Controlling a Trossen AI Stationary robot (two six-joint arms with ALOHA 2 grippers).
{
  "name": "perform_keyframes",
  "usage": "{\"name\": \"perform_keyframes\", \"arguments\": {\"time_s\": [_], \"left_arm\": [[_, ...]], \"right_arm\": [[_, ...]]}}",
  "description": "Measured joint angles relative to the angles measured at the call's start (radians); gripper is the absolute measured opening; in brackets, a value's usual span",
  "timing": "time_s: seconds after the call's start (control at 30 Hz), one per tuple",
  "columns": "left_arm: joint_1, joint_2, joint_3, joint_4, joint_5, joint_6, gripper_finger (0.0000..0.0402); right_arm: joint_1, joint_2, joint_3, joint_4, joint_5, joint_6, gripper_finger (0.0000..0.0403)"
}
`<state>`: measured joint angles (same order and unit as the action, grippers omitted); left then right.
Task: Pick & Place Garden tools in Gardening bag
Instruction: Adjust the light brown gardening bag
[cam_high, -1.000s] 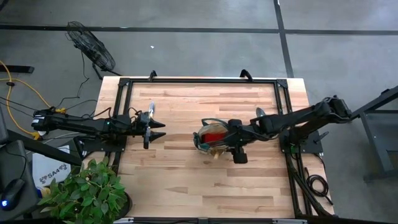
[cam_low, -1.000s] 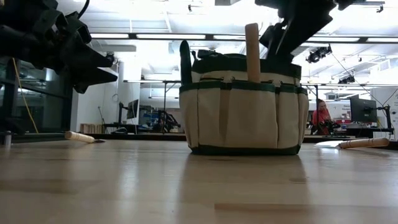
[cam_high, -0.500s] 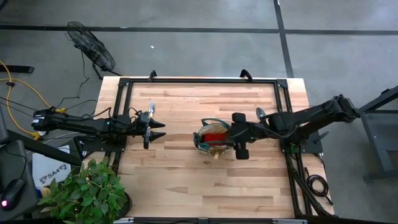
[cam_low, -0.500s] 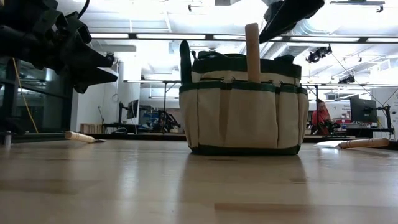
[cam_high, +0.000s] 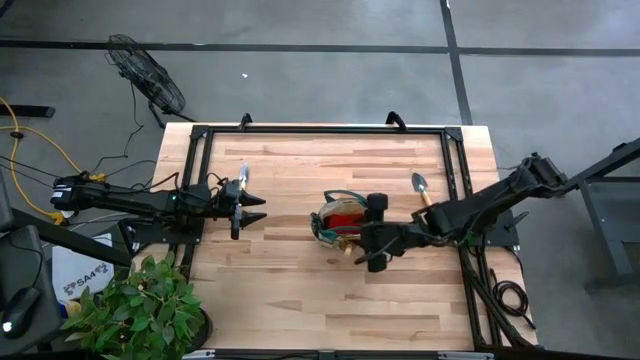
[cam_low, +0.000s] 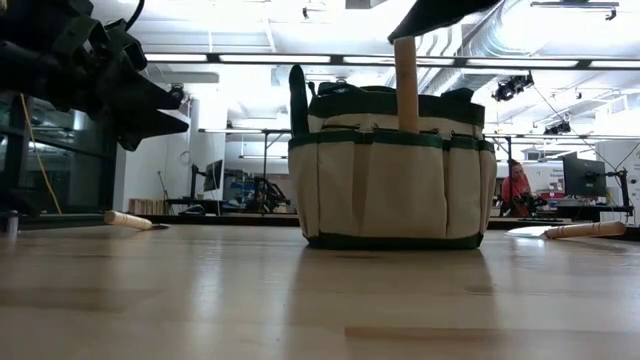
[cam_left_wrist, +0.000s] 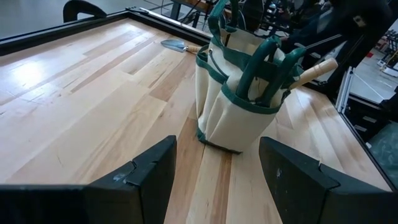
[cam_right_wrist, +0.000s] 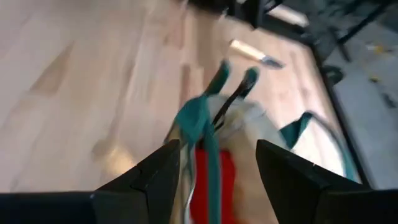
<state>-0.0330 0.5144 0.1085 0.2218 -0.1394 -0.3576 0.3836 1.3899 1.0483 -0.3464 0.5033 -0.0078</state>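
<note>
The small round beige fabric gardening bag with teal-green trim and loop handles (cam_high: 340, 225) stands upright just right of the middle of the high view, with a red glove (cam_high: 345, 219) showing inside and a pale wooden tool handle (cam_low: 406, 84) sticking straight up out of it in the low view. The right gripper (cam_high: 366, 250) hovers at the bag's lower right edge, its jaws spread apart and holding nothing.

The likeliest trouble, as I judge it, is that gripper or its wrist catching a teal loop handle (cam_right_wrist: 202, 121) or the upright wooden handle (the wrist view looks right down onto the loops), which could tip the light bag or drag it across the boards.

Two tools lie outside. A metal-bladed trowel with a pale wooden handle (cam_high: 421, 187) rests right of centre in the high view, close to the right arm's forearm, which could sweep it against the black table frame (cam_high: 455, 180). Another pale-handled tool (cam_high: 244, 175) lies upper left, just beside the left gripper (cam_high: 258, 208), which waits there with jaws parted and empty, pointed at the bag.
</note>
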Motion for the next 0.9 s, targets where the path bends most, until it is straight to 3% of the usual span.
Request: {"name": "perform_keyframes", "arguments": {"time_s": [0.2,0.9], "left_arm": [[0.000,0.000,0.000,-0.011,0.000,-0.007,0.0226],[0.000,0.000,0.000,-0.024,0.000,-0.014,0.0226]], "right_arm": [[-0.006,0.024,0.000,-0.006,0.085,-0.020,0.0204],[-0.006,0.124,0.000,-0.093,0.169,-0.060,0.0204]]}}
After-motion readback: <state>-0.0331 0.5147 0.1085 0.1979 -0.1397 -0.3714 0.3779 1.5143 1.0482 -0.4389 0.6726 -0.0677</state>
